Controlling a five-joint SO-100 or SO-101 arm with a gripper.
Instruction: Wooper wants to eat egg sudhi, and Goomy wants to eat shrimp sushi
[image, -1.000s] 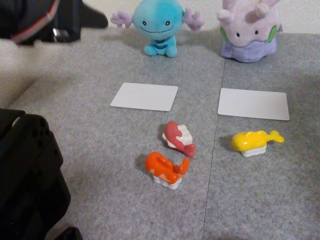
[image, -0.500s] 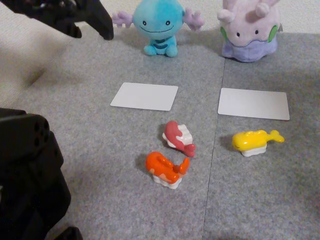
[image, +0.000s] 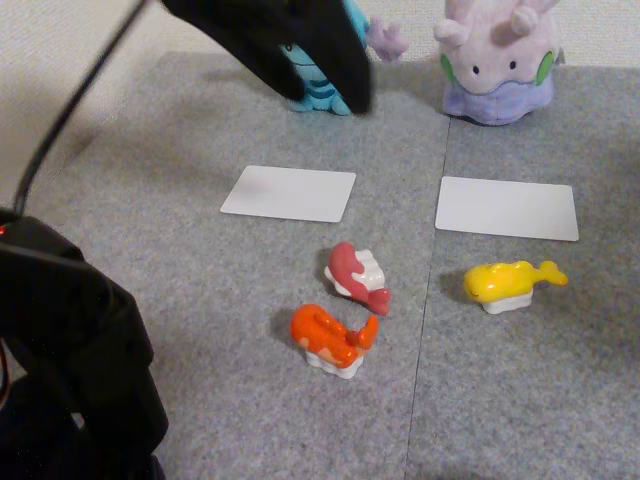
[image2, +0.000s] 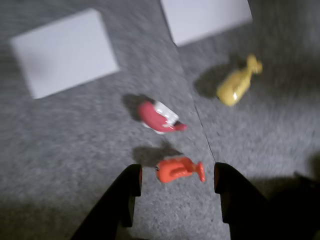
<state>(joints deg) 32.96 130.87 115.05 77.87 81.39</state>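
The black gripper (image: 330, 85) is swinging across the top of the fixed view, from the far left corner toward the middle. It is now covering most of Wooper (image: 340, 60), the blue plush. The dark arm base (image: 70, 370) at the lower left is looking bigger and taller than before.

Fixed view: shrimp sushi (image: 333, 340) front-left of egg sudhi (image: 510, 282); Goomy (image: 497, 58) behind.

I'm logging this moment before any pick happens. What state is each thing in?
gripper: open, empty, above the mat
shrimp sushi: on mat, untouched
egg sudhi: on mat, untouched
pink-red sushi: on mat, tipped
white cards: bare
Goomy: upright
Wooper: partly hidden by arm
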